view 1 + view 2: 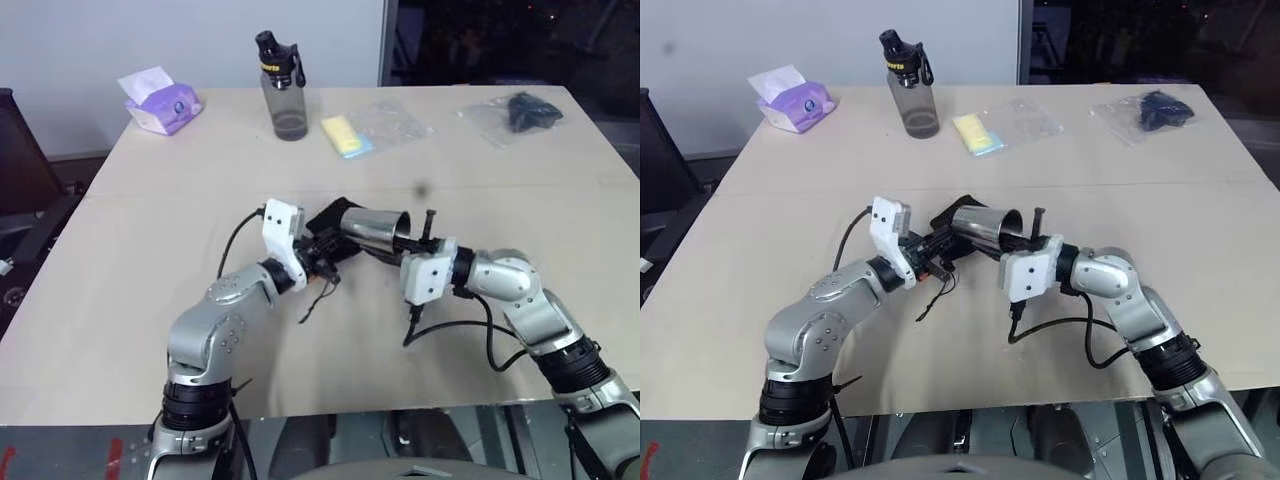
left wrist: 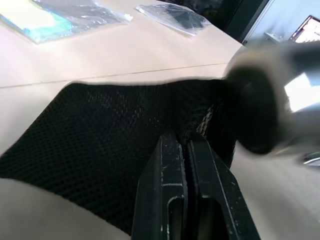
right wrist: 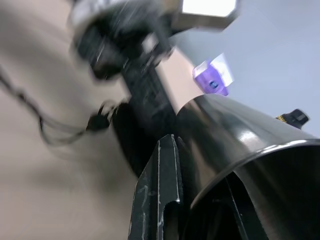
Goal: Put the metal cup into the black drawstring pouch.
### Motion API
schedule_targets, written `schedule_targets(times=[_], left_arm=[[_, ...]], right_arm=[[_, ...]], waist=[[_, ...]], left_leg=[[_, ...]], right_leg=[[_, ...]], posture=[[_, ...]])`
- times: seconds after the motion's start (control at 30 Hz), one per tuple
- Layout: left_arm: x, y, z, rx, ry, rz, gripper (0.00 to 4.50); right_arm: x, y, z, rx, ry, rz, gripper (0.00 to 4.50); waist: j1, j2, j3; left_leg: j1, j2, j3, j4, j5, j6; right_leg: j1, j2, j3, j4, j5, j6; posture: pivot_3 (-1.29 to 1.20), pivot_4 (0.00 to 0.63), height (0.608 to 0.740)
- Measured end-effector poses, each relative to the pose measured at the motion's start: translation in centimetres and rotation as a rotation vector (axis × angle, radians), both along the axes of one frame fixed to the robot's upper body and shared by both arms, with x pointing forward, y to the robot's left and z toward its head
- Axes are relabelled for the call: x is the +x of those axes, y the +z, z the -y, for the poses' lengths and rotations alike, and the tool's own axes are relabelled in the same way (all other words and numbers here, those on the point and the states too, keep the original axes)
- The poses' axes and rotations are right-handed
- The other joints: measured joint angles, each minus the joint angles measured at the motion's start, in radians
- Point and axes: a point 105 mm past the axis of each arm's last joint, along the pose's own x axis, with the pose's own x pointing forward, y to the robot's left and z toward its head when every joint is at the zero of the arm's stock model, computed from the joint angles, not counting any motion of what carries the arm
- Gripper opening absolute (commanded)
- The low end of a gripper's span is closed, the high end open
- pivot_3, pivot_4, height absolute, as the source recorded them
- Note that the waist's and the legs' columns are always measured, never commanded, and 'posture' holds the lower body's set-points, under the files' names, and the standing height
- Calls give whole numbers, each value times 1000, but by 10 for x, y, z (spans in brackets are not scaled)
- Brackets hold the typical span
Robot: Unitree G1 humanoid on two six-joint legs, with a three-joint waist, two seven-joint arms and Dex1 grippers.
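At frame centre the cup (image 1: 372,228) is gripped at its rim by the clamped right gripper (image 1: 420,238), lying base-first toward the pouch (image 1: 328,240), which is pinched up by the closed left gripper (image 1: 318,252), seemingly to receive it.

Beige table (image 1: 120,300): bottle (image 1: 284,90), tissue pack (image 1: 160,102), perhaps two plastic bags (image 1: 385,125)

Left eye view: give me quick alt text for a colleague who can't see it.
Above a beige table, the right gripper holds the metal cup on its side, base toward the black drawstring pouch pinched by the left gripper. A water bottle stands behind.
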Motion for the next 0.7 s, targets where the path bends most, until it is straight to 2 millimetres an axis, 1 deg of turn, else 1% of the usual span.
schedule_targets(times=[0.03, 0.2, 0.3, 0.43, 0.53, 0.57, 0.6, 0.7], left_arm=[[0, 1, -1, -10, -1, -5, 0], [-3, 3, 2, -30, -20, -13, 0], [-4, 5, 0, -31, -19, -14, 0], [-4, 6, -4, -25, -4, -13, 0], [-3, 4, -9, -24, 21, -18, 0], [-4, 4, -8, -25, 12, -18, 0], [-6, 5, -6, -29, 4, -17, 0], [-13, 9, 7, -38, -52, -3, 0]], right_arm=[[2, -6, 1, -20, -9, 1, 67], [9, -17, 6, -59, -47, 11, 67], [12, -17, 5, -64, -60, 21, 67], [15, -14, -4, -37, -72, 15, 67], [18, -14, -14, 54, -108, -77, 67], [20, -14, -18, 114, -132, -144, 67], [21, -14, -19, 139, -142, -173, 67], [26, -11, -29, 323, -189, -390, 67]], waist=[[0, 0, 0], [0, -1, 0], [-1, -1, 1], [-1, -1, 1], [0, -1, 1], [0, -1, 1], [0, -2, 1], [1, -2, 1]], left_leg=[[0, 0, 0, 0, 0, 0], [0, 0, 0, 0, 0, 0], [0, 0, 0, 0, 0, 0], [0, 0, 0, 0, 0, 0], [0, 0, -1, 0, 0, 0], [0, 0, -1, 0, 0, 0], [0, 0, -1, 0, 0, 0], [0, 0, -1, 0, 0, 0]], right_leg=[[0, 0, 0, 0, 0, 0], [0, 0, 0, 0, 0, 0], [0, 0, 0, 0, 0, 0], [0, 0, 0, 1, 0, 0], [0, 0, 0, 1, 0, 0], [0, 0, 0, 1, 0, 0], [0, 0, 0, 1, 0, 0], [0, 0, 0, 1, 0, 0]], posture=[[0, 150, 740], [0, 150, 740], [0, 150, 740], [0, 150, 740], [0, 150, 740], [0, 150, 740], [0, 150, 740], [0, 150, 740]])
